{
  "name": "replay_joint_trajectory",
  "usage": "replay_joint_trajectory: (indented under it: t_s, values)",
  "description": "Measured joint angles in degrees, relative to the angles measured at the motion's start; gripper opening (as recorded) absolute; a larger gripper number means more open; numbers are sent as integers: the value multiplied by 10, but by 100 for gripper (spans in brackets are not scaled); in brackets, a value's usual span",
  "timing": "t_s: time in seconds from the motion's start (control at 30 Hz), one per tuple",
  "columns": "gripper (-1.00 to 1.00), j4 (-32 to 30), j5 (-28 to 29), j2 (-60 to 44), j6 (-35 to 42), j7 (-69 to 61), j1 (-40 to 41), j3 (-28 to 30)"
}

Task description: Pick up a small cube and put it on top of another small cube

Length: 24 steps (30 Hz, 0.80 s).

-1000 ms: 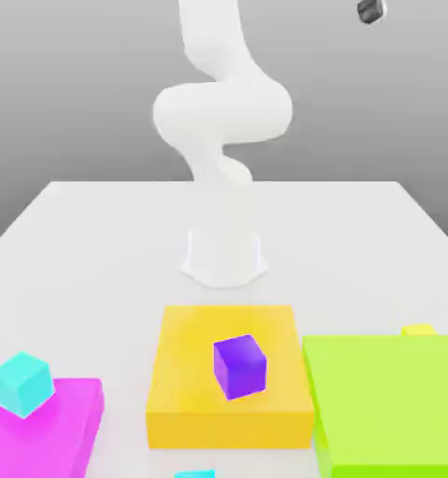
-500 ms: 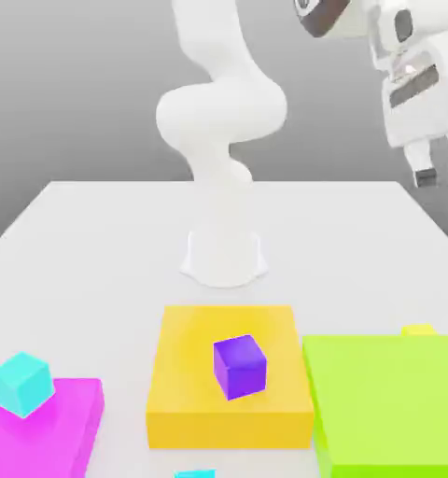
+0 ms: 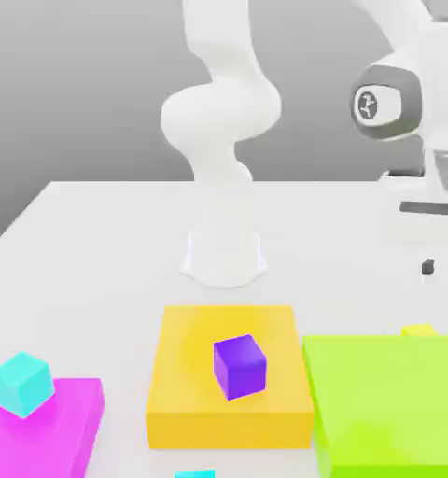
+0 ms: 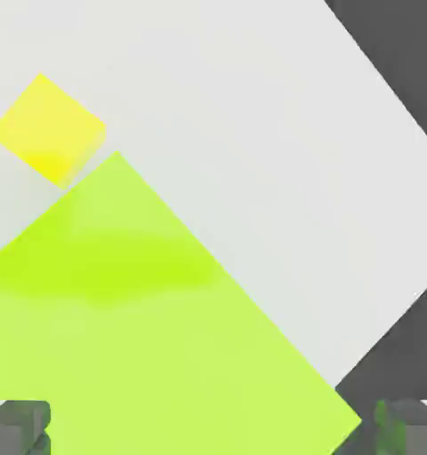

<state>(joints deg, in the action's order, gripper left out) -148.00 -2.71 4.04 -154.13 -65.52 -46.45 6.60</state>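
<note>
A cyan cube [image 3: 21, 383] sat on a magenta slab [image 3: 50, 429] at eight o'clock on the surface [image 3: 106, 243]. A purple cube [image 3: 239, 366] sat on the yellow slab [image 3: 186, 373] at six. At four lay a lime slab [image 3: 386, 397] — the small cube [image 3: 419, 330] just behind its far edge. The gripper [image 4: 213, 427] hung above — fingers [image 4: 17, 427] wide, empty.

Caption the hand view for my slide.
Open end effector above green slab, yellow cube beside its corner on white table.
</note>
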Motion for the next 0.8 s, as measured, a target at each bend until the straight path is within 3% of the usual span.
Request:
replay_joint_trajectory:
  t_s: [0.4, 0.6, 0.63, 0.8]
  values:
    - [0, -43, 14, -112, -61, -282, -57, -41]
    - [0, -26, 11, -226, -150, -307, -50, -55]
    - [-100, -24, 10, -240, -162, -308, -48, -57]
    - [-100, -24, 10, -240, -161, -309, -48, -57]
